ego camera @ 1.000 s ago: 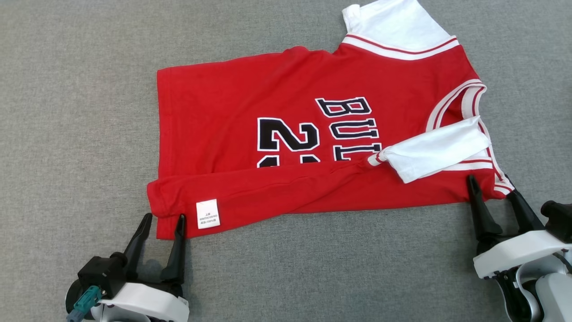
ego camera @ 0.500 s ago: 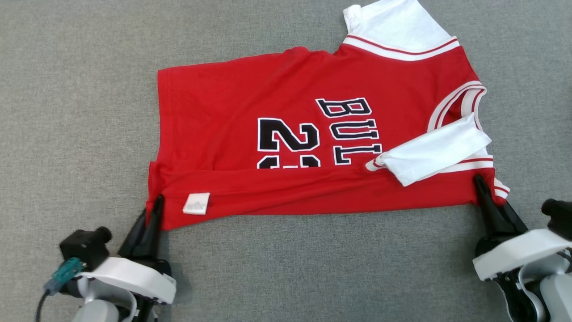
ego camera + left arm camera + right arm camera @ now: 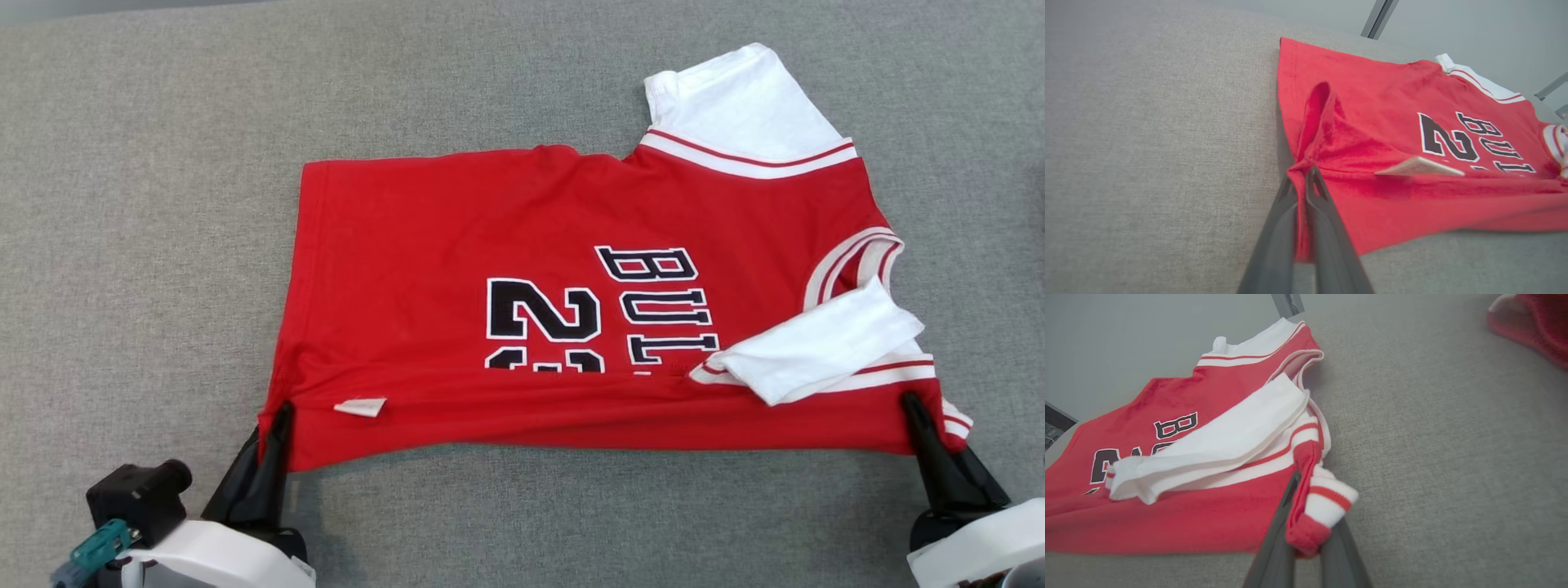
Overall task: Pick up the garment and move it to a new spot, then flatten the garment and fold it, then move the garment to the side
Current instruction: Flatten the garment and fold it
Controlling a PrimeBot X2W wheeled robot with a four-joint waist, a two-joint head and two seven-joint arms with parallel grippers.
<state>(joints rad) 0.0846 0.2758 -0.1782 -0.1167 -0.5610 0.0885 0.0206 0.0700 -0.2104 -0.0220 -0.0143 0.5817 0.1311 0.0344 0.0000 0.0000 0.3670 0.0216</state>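
1. The left gripper [image 3: 280, 412] is clamped on the near hem corner of the jersey [image 3: 424, 269], toward the near-left corner of the grey surface [image 3: 147, 245].
2. The jersey lies mid-surface, its long axis running left to right and its body stretching away from both claws.
3. The right gripper [image 3: 913, 404] is clamped on the near shoulder corner, toward the near-right corner.

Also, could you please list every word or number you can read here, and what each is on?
"BUL": black lettering on the red jersey; the rest hidden by the fold.
"2": black number on the jersey; next digit cut off.
White care label: tilted nearly edge-on, unreadable.
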